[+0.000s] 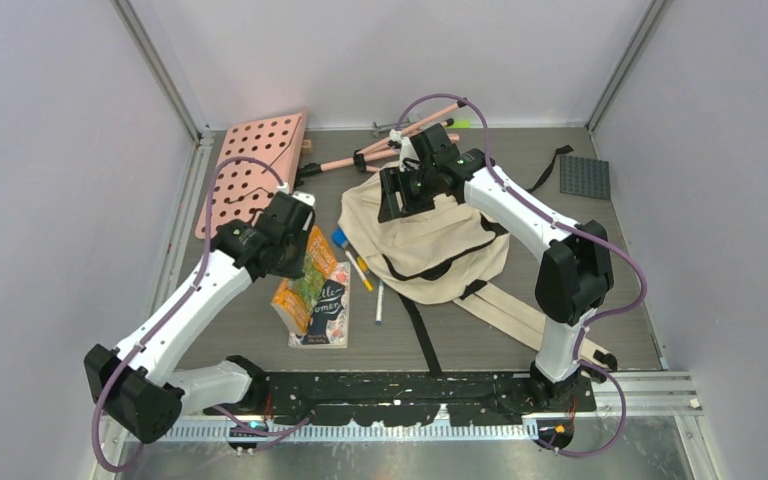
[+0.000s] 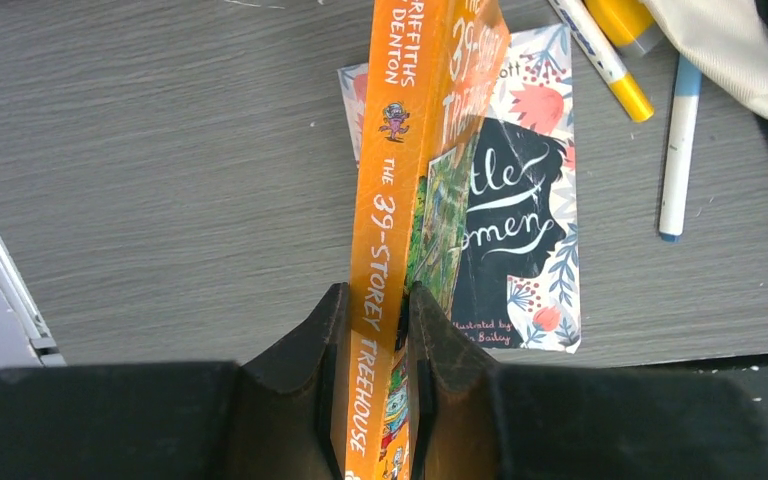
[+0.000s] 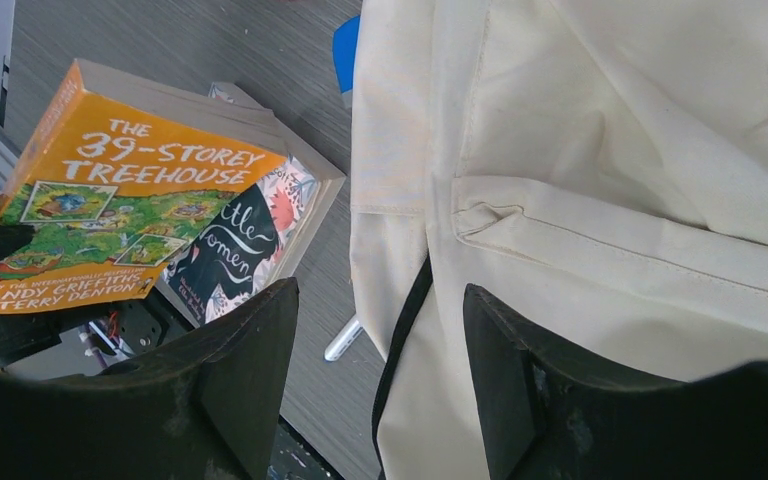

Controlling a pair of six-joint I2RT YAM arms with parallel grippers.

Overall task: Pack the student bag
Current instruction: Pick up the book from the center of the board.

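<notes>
The left hand (image 2: 375, 310) is clenching an orange book (image 2: 400, 150) by its spine, holding it on edge over a second book (image 2: 525, 230) lying flat on the desk (image 2: 160, 180). The right hand (image 3: 378, 300) is hanging released, the bag (image 3: 610, 200) lying directly beneath its spread fingers.

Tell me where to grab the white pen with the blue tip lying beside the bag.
Grip the white pen at mid-barrel, coming straight down from above and closing across it. It lies flat on the table with its middle bare on both sides, while its upper end runs close to the student bag.
</notes>
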